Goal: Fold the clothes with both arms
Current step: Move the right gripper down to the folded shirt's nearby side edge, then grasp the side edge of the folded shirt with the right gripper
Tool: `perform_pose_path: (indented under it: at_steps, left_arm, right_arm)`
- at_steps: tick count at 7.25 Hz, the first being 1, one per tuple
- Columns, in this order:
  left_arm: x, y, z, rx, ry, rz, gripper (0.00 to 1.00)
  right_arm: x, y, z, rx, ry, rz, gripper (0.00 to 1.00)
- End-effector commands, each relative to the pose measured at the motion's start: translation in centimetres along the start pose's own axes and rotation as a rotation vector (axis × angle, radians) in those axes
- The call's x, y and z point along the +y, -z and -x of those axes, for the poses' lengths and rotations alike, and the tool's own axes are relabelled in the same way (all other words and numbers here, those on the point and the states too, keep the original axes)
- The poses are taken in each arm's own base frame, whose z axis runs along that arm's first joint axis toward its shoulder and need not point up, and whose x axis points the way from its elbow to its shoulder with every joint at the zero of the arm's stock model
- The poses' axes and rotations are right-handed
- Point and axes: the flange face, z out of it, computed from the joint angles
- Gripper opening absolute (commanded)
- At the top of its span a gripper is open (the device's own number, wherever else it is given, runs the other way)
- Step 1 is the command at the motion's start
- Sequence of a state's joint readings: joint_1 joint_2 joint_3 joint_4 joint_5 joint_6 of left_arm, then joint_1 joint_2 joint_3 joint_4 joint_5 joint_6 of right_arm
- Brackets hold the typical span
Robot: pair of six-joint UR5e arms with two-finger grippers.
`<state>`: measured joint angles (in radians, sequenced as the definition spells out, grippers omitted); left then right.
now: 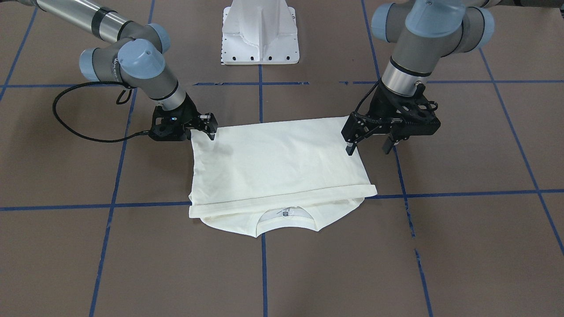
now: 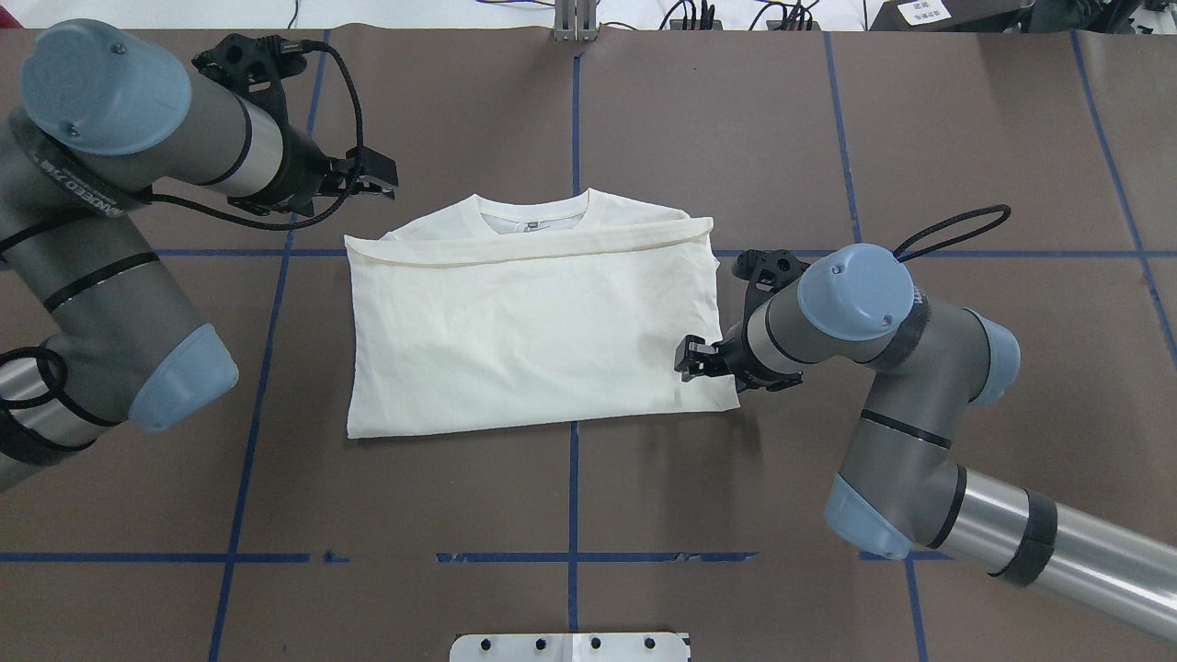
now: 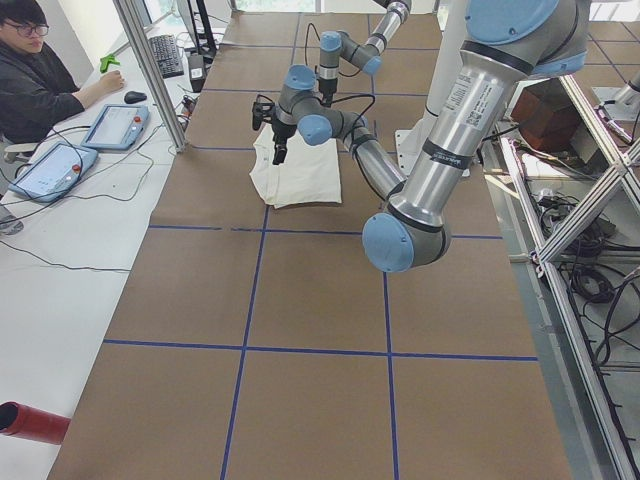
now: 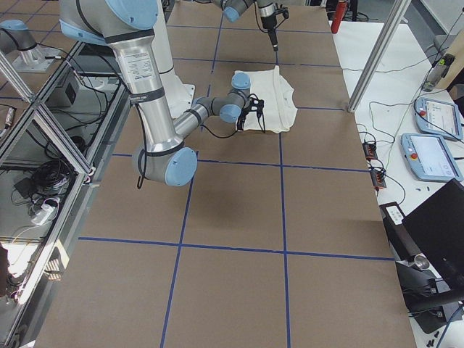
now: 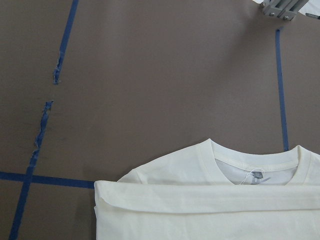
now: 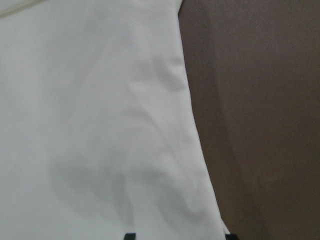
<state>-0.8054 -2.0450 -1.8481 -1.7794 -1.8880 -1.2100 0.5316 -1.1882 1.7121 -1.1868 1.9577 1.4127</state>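
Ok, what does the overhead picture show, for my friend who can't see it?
A folded cream shirt lies flat on a brown table, collar on the far side. The right gripper sits open at its near right corner; the left gripper hangs open by its far left corner.

Shirt (image 5: 210,200): cut off by the lower edge in the left wrist view; under layers hidden beneath the top fold
Neck label (image 1: 285,213): print too small to read
Right fingers (image 6: 129,236): only tips show, at the lower edge
Left arm (image 2: 101,276): cropped at the left edge
Pedestal (image 2: 570,646): mostly outside the overhead view
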Motion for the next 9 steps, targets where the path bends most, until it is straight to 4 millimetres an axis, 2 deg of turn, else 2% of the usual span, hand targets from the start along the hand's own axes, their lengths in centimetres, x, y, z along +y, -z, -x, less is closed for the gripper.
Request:
perform_pose_path:
  at_steps: [1,4,6,7,8,9]
  left_arm:
    - [0.1,0.0,-0.1,0.002,-0.001,0.001,1.0]
    - [0.1,0.1,-0.4,0.006,-0.003,0.001,1.0]
    - [0.2,0.3,-0.4,0.009,-0.004,0.001,1.0]
    - [0.2,0.3,-0.4,0.009,0.003,0.0,1.0]
    - [0.2,0.3,-0.4,0.009,0.009,0.0,0.99]
    - [0.2,0.2,-0.5,0.01,0.011,0.001,0.99]
  right_arm:
    - [0.9,0.1,0.1,0.023,0.0,0.015,0.25]
    - [1.1,-0.5,-0.9,0.043,-0.005,0.022,0.25]
    - [1.1,-0.6,-1.5,0.049,-0.004,0.028,0.0]
    - [1.1,-0.4,-2.1,0.052,-0.008,0.025,0.0]
    - [1.7,0.5,-3.4,0.052,-0.006,0.02,0.0]
    - [3.8,2.2,-5.3,0.046,0.008,0.033,0.0]
